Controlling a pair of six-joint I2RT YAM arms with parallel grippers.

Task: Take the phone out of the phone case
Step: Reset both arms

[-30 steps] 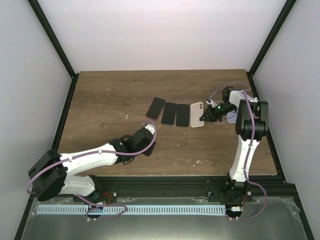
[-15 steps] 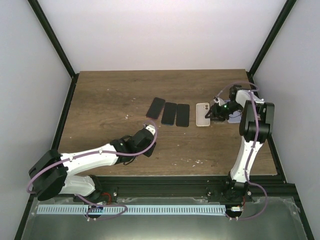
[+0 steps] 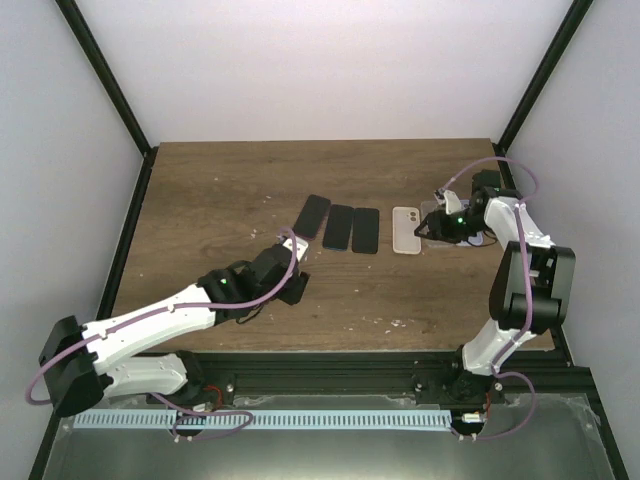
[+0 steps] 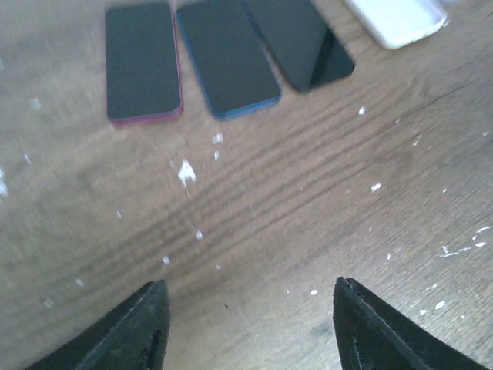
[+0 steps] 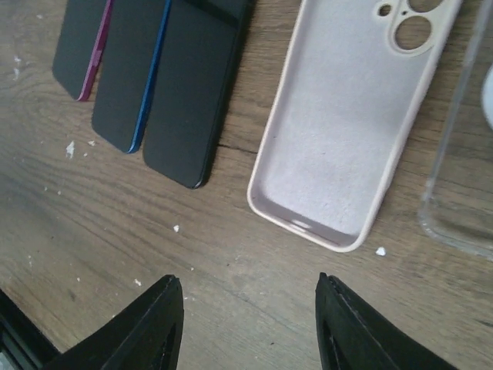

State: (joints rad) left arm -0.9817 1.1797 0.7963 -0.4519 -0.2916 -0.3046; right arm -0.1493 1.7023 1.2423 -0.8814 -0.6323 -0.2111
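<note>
A ribbed metal rail (image 3: pixel 300 420) is seen along the near edge, where both arm bases are bolted. Beyond it lies a dark wooden table (image 3: pixel 220 180), its grain flecked with white specks and scuffs. The space is closed in by plain white walls (image 3: pixel 320 60), and black posts (image 3: pixel 100 75) are set at the far corners.

The left claw (image 4: pixel 246 308) is held low over the boards, its jaws apart, with nothing gripped or touched; only bare wood is seen between its dark fingers (image 4: pixel 146 327). Ahead of it, well clear of the fingertips, three phones are laid face up in a row: a magenta-edged phone (image 4: pixel 142 62) to the left, a blue-edged phone (image 4: pixel 227 58) in the middle and a black phone (image 4: pixel 300 38) to the right, close together.

The right claw (image 5: pixel 248 308) is likewise parted and empty, with nothing clamped or touched. Just ahead of its fingertips the phone case (image 5: pixel 339 139), pale pink, is laid open side up with no phone in it, its camera cut-outs at the far end. The three phones are found ahead and to the left of this claw, apart from the case. Which of them belongs to the case cannot be told. A clear case (image 5: pixel 462 169) is seen just to the right of the pink one.
</note>
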